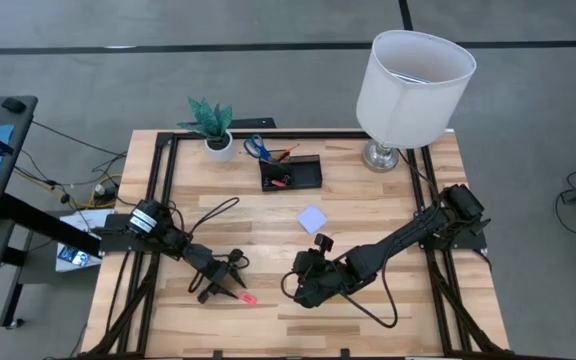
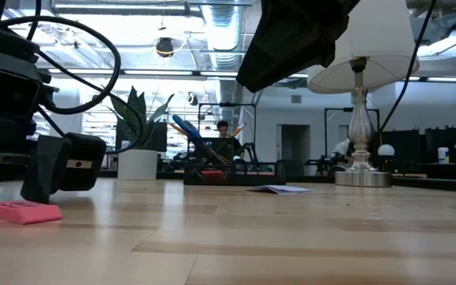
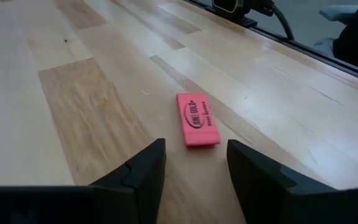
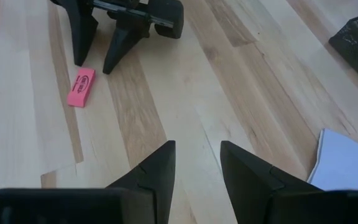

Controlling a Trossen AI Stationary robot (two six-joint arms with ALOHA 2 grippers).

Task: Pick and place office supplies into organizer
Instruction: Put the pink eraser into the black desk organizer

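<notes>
Pink eraser [image 3: 197, 119] — flat, rectangular, dark print that may read a brand — lies before the spread, empty left pincer [image 3: 194, 165].

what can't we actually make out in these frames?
- Organizer contents: high view, too small to sort beyond the blue-handled scissors and a red speck.
- Organizer, right wrist view: cut off by the picture's edge.
- Note pad: right wrist view, partly cut off; low view shows it edge-on only.
- Right gripper: low view shows only the arm's dark underside.
- Left gripper: contact with the pink eraser unclear; apart in its wrist view.
</notes>
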